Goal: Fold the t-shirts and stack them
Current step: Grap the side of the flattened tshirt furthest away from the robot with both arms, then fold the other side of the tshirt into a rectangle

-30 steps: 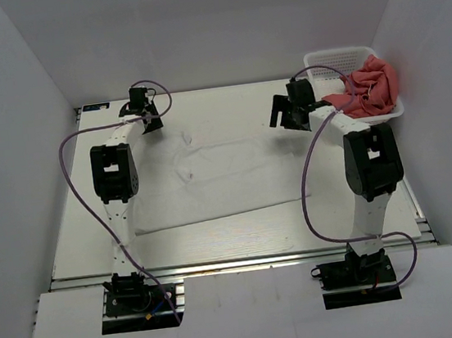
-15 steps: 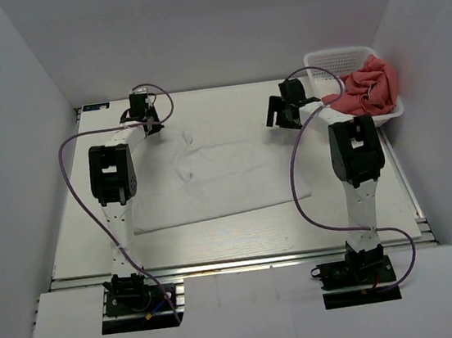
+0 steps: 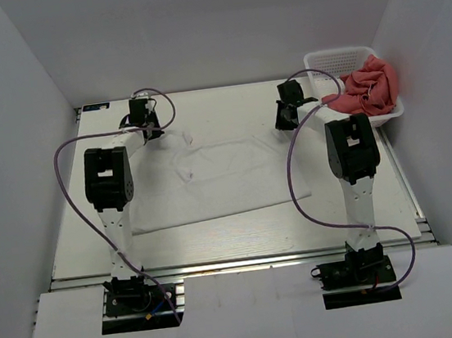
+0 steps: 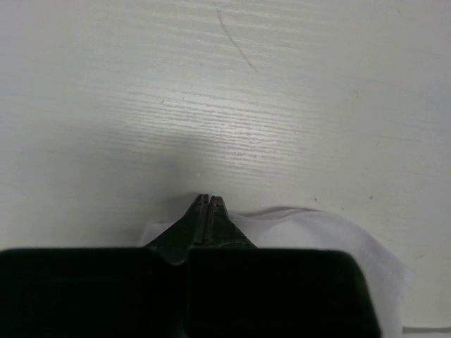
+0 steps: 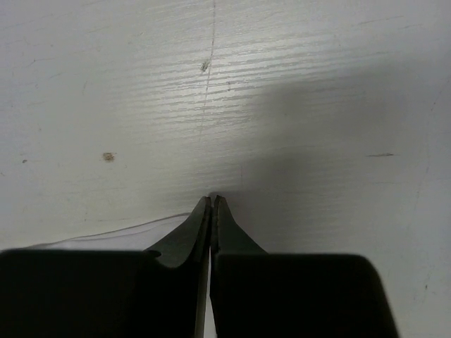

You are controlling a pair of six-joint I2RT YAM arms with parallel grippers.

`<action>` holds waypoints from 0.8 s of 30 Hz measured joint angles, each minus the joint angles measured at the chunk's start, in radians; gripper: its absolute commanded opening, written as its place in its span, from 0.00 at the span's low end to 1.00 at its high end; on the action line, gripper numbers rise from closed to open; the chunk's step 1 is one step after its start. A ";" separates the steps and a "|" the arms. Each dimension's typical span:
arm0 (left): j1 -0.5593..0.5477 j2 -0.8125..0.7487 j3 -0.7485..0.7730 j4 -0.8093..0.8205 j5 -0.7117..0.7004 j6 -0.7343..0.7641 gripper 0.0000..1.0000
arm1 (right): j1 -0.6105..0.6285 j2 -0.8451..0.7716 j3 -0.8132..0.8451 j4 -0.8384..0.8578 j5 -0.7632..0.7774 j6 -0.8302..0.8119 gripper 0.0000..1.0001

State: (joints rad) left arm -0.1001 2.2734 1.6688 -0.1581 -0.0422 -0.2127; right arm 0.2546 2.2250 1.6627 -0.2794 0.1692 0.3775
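Both my claws had just closed: left gripper (image 4: 209,199) pinching a far corner of the plain white thin-cloth t-shirt (image 3: 219,182) lying flat, right gripper (image 5: 213,198) pressed together at its other corner, catch unclear. Limp, light cloth, I judged; corners best.

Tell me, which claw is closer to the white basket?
Right. The right gripper sits beside the basket, at a far corner of the white t-shirt; the left gripper is across the table at its other far corner.
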 measured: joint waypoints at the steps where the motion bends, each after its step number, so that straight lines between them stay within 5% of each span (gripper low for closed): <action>1: 0.000 -0.012 -0.010 0.001 0.000 0.003 0.00 | 0.000 0.000 0.000 0.000 -0.002 -0.001 0.00; 24: -0.016 -0.750 -0.716 0.168 0.016 -0.032 0.00 | 0.004 -0.548 -0.538 0.276 -0.048 -0.039 0.00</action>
State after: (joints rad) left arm -0.1162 1.5238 0.9524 0.0097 -0.0257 -0.2443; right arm 0.2584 1.6772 1.1244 -0.0036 0.1207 0.3382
